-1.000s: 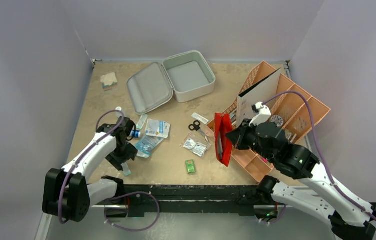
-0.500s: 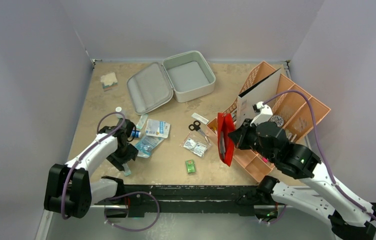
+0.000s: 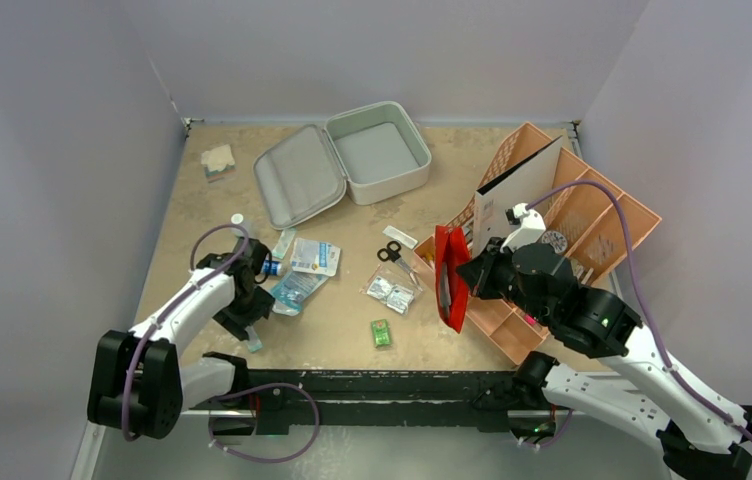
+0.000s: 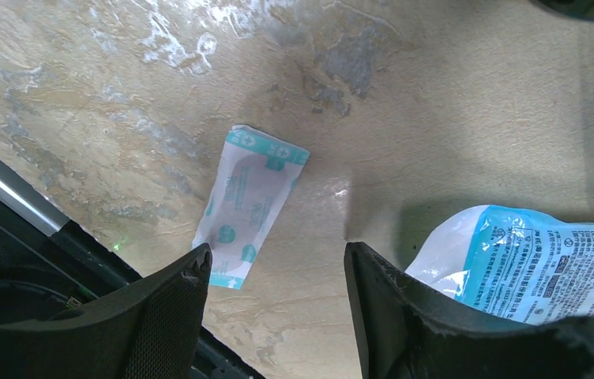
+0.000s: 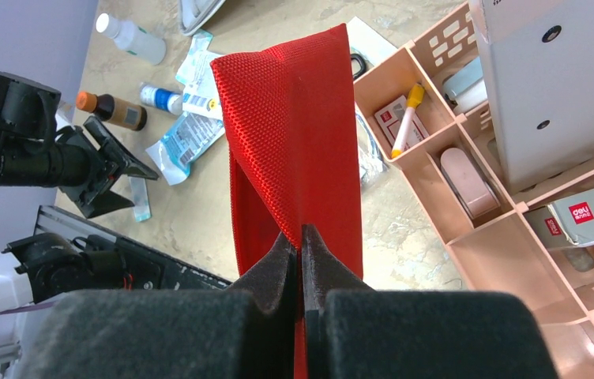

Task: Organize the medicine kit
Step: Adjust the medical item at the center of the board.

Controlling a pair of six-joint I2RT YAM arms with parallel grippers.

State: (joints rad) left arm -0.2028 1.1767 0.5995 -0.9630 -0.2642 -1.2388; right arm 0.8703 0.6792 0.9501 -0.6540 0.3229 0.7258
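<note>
The kit [image 3: 389,182] is sitting at the far middle of the table [image 3: 347,300], wide open, with the lid [image 3: 299,178] lying flat to the left of the base and both halves showing bare grey insides. It looks like a stiff, light shell, so it is probably going to slide if nudged. The hinged lid is likely to swing, so the firm place to hold it looks like the base's rim or its near wall.

The right gripper [image 5: 298,237] is clamping tight on a red mesh pouch [image 5: 294,134] and holding it up at the left edge of the orange tray [image 3: 592,215]. The pouch looks soft and floppy, and it is hanging folded.

The left gripper [image 4: 276,254] is hovering with its jaws apart and nothing between them. It is low over a small teal sachet [image 4: 250,204] at the near left, and a blue pack [image 4: 531,260] is lying just to the right. The sachet is lying flat, so pinching it up looks fiddly.

Between the arms and the kit, scissors [image 3: 390,253], foil packets [image 3: 392,292], a green box [image 3: 381,333] and bottles [image 5: 129,35] are littering the table. The path to the open base is looking free from above.
</note>
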